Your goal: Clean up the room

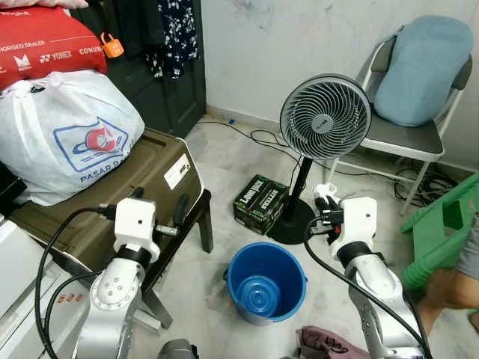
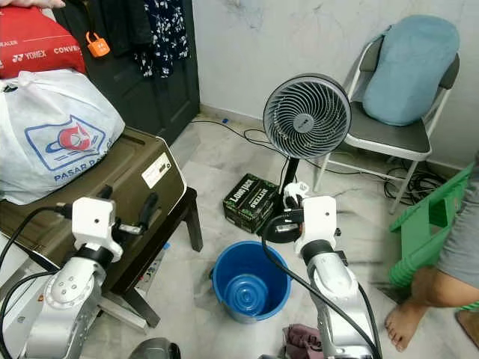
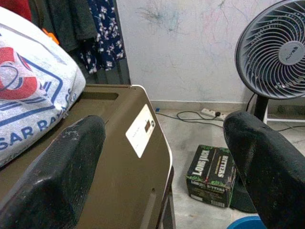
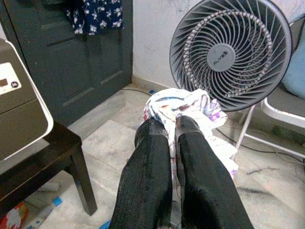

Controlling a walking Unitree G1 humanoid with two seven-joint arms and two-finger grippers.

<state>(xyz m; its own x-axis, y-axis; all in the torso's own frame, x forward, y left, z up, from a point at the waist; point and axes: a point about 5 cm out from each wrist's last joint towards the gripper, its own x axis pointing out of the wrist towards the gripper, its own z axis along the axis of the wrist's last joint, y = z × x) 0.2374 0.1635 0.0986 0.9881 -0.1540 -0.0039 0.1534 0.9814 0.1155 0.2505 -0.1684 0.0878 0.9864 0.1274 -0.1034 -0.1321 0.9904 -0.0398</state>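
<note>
Crumpled wrapper (image 4: 183, 107) pinched upright in right end effector (image 4: 174, 125), above bucket (image 1: 288, 268).

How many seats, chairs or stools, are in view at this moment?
2. A grey folding chair stands against the wall behind the fan, with a blue cushion on it. A green plastic stool stands at the robot's right. Others may be hidden.
</note>
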